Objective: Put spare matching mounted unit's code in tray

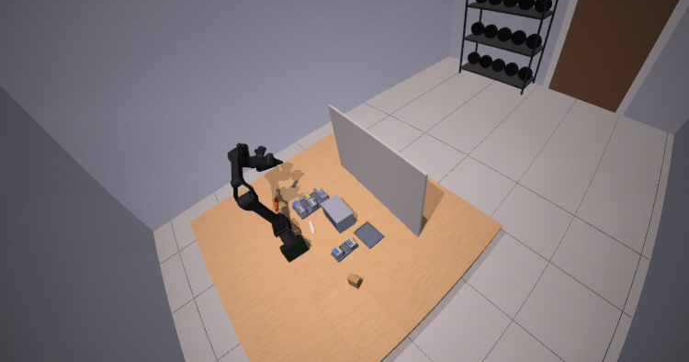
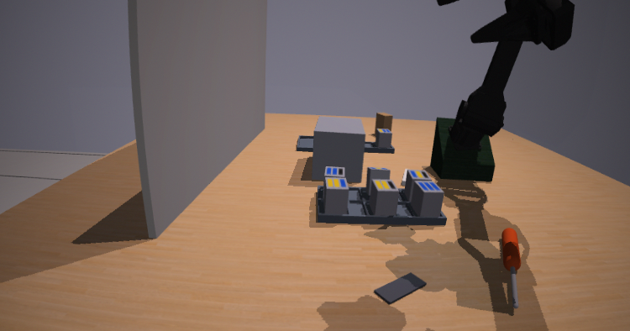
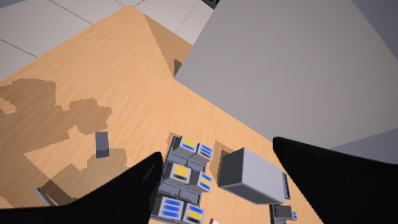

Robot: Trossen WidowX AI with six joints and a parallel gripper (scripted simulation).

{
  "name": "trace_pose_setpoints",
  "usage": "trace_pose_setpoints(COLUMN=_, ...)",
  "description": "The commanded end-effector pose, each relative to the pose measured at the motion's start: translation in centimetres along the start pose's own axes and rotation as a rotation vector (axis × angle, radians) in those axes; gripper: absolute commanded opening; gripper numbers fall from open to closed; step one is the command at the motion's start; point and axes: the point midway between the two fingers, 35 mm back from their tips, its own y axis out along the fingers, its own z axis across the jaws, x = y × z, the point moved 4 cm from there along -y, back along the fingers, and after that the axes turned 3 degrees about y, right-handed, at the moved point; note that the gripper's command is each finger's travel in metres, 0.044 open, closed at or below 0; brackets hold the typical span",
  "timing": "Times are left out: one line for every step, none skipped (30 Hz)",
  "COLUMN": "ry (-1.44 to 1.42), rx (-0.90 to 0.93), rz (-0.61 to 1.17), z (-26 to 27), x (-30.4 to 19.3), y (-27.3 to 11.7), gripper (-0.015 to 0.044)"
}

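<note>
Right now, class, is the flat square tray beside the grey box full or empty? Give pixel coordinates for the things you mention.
Empty: the top view shows the tray (image 1: 368, 234) as bare dark surface inside its rim.

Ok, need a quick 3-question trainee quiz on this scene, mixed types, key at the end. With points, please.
1. True or false: the gripper (image 1: 280, 162) (image 2: 455, 19) (image 3: 217, 150) is holding a spare.
2. Which lies nearer the exterior camera: (a) the brown block, (b) the orange-handled screwdriver, (c) the tray?
3. Fill in: the screwdriver's handle is ____.

Key: 1 false; 2 b; 3 orange
</note>
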Motion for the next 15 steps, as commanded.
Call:
trace_pose_setpoints(ry=0.000, rx=0.000, rz=0.000, z=0.0, x=0.0, y=0.0, gripper=0.0426)
trace_pose_setpoints(ry=0.000, rx=0.000, rz=0.000, z=0.0, x=0.0, y=0.0, gripper=0.0440)
trace_pose_setpoints(ry=0.000, rx=0.000, rz=0.000, z=0.0, x=0.0, y=0.0, gripper=0.0440)
trace_pose_setpoints(ry=0.000, rx=0.000, rz=0.000, z=0.0, x=0.0, y=0.0, gripper=0.0440)
trace_pose_setpoints(ry=0.000, rx=0.000, rz=0.000, z=0.0, x=0.0, y=0.0, gripper=0.0440)
trace_pose_setpoints(ry=0.000, rx=0.000, rz=0.000, z=0.0, x=0.0, y=0.0, gripper=0.0440)
trace_pose_setpoints(ry=-0.005, rx=-0.004, rz=0.006, z=0.1, x=0.0, y=0.1, gripper=0.0440)
trace_pose_setpoints(ry=-0.018, rx=-0.017, rz=0.025, z=0.4, x=0.0, y=0.5, gripper=0.0440)
trace_pose_setpoints(ry=-0.039, rx=-0.038, rz=0.058, z=0.9, x=0.1, y=1.2, gripper=0.0440)
trace_pose_setpoints(ry=-0.061, rx=-0.061, rz=0.100, z=1.4, x=0.1, y=2.0, gripper=0.0440)
trace_pose_setpoints(ry=-0.081, rx=-0.083, rz=0.143, z=1.8, x=0.1, y=3.0, gripper=0.0440)
trace_pose_setpoints(ry=-0.097, rx=-0.103, rz=0.187, z=2.1, x=0.2, y=4.0, gripper=0.0440)
trace_pose_setpoints(ry=-0.110, rx=-0.120, rz=0.232, z=2.4, x=0.2, y=5.1, gripper=0.0440)
trace_pose_setpoints(ry=-0.120, rx=-0.135, rz=0.279, z=2.5, x=0.2, y=6.2, gripper=0.0440)
trace_pose_setpoints(ry=-0.126, rx=-0.148, rz=0.326, z=2.5, x=0.3, y=7.3, gripper=0.0440)
